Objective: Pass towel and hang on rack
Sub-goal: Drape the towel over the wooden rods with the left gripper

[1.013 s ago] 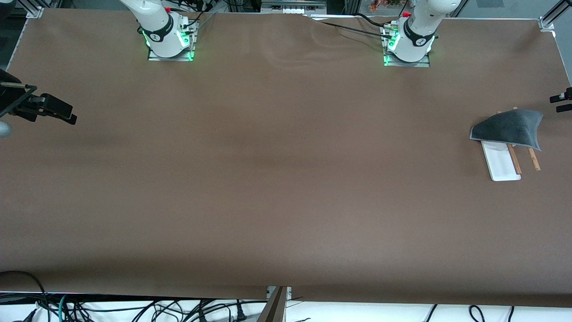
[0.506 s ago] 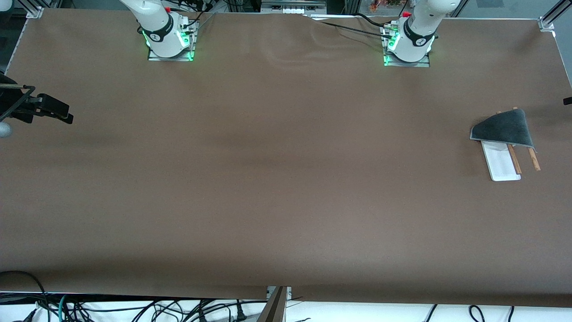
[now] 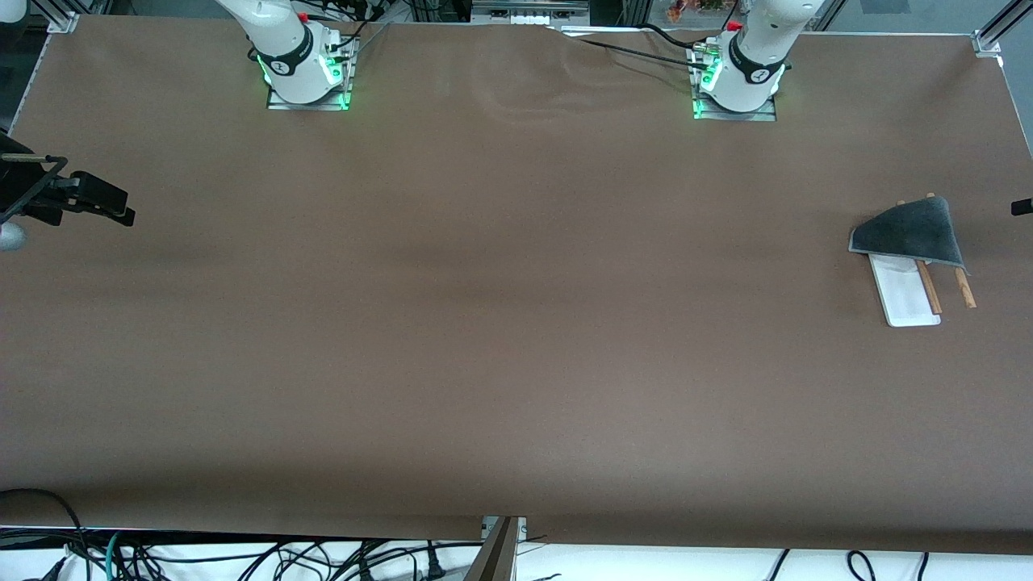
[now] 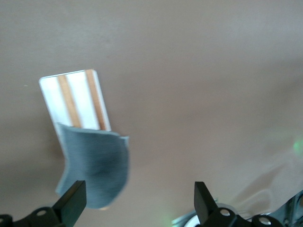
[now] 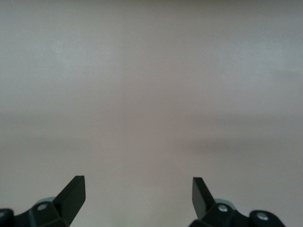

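Note:
The towel hangs over the rack near the left arm's end of the table, dark grey face up, no pink showing. It covers the part of the two brown rods farther from the front camera; the white base and the nearer rod ends stick out. In the left wrist view the towel drapes over the rack. My left gripper is open and empty, up in the air beside the rack; only a dark tip shows in the front view. My right gripper is open and empty at the right arm's end of the table, over bare table in its wrist view.
The brown table spreads between the two arm bases. Cables hang below the table edge nearest the front camera.
The towel's corner toward the left arm's end has dropped, so the cloth looks narrower on the rods. The left gripper has let go and pulled away toward the table's end. The right gripper barely moved.

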You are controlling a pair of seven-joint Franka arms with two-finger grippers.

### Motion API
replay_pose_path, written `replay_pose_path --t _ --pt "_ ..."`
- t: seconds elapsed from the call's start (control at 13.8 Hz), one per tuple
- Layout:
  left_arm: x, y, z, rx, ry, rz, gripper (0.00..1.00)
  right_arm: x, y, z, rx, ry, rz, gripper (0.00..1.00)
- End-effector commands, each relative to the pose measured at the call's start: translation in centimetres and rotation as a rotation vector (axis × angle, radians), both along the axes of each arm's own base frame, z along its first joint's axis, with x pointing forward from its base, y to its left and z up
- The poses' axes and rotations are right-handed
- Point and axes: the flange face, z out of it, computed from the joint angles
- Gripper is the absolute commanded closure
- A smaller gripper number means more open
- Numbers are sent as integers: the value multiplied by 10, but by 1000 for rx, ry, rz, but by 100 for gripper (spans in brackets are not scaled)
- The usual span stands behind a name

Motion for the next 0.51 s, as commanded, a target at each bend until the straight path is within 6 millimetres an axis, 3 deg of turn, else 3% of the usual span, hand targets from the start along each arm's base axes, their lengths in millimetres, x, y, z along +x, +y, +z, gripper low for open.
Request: replay_pose_path --t 0.0,0.43 --pt "14 -48 33 65 55 78 0 -1 3 3 -4 -11 21 0" --pt "46 -151 64 150 121 169 0 0 7 4 2 -19 26 0"
